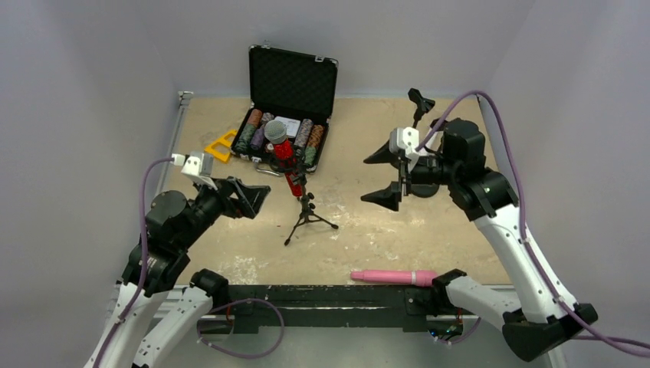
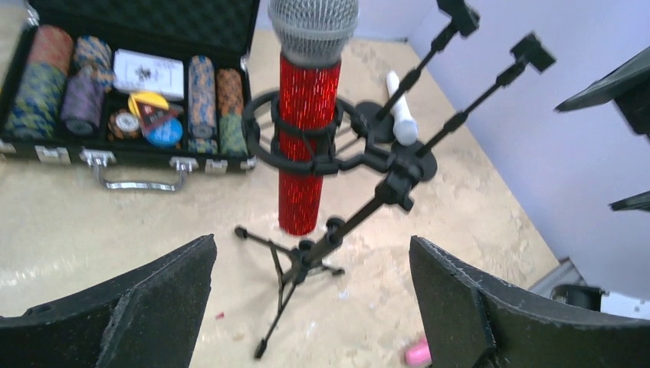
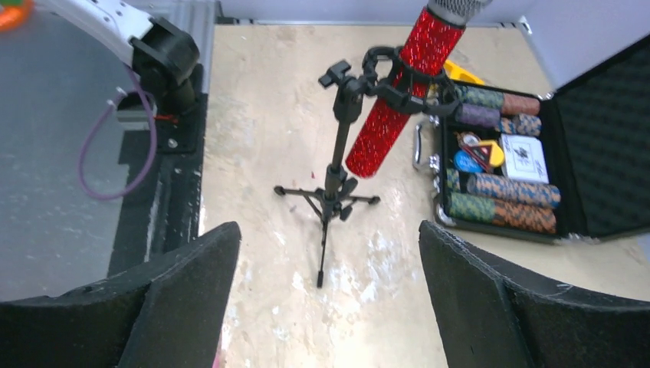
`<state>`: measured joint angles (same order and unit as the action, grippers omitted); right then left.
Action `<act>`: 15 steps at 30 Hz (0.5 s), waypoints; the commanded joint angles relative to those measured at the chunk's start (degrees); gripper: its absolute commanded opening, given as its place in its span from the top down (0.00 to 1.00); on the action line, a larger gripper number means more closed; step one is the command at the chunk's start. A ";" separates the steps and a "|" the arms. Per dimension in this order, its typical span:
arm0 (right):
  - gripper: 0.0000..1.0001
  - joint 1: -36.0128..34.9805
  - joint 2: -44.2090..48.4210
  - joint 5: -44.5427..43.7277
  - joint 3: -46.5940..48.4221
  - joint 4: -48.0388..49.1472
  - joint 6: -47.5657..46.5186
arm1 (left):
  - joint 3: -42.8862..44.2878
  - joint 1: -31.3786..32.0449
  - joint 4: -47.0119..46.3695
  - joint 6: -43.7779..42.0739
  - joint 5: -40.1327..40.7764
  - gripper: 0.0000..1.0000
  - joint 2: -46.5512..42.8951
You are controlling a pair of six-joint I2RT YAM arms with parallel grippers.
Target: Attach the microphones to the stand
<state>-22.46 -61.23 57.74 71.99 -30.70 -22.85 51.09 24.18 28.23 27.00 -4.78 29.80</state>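
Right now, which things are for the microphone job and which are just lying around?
For the job: red microphone, pink microphone, white microphone, tripod stand, two more stands.
Just lying about: black case, poker chips.

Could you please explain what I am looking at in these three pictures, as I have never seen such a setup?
Two robot arms are bolted to a tan table. One picture looks down from above. The other two come from a camera on each wrist, with that arm's black fingers at the bottom. The left gripper and right gripper are open and hold nothing. A glittery red microphone with a grey mesh head sits clipped in a small black tripod stand. An all-pink microphone lies at the near edge. A white microphone lies beside two more black stands. An open black case of poker chips stands behind.
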 commanded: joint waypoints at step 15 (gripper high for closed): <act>0.01 8.88 16.43 5.15 -20.82 -5.98 -10.82 | -20.36 12.24 -10.81 3.60 -4.78 0.05 -5.91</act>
<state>-14.46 -45.50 58.08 53.43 -38.96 -31.68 32.53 31.57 23.83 29.78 -13.32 23.68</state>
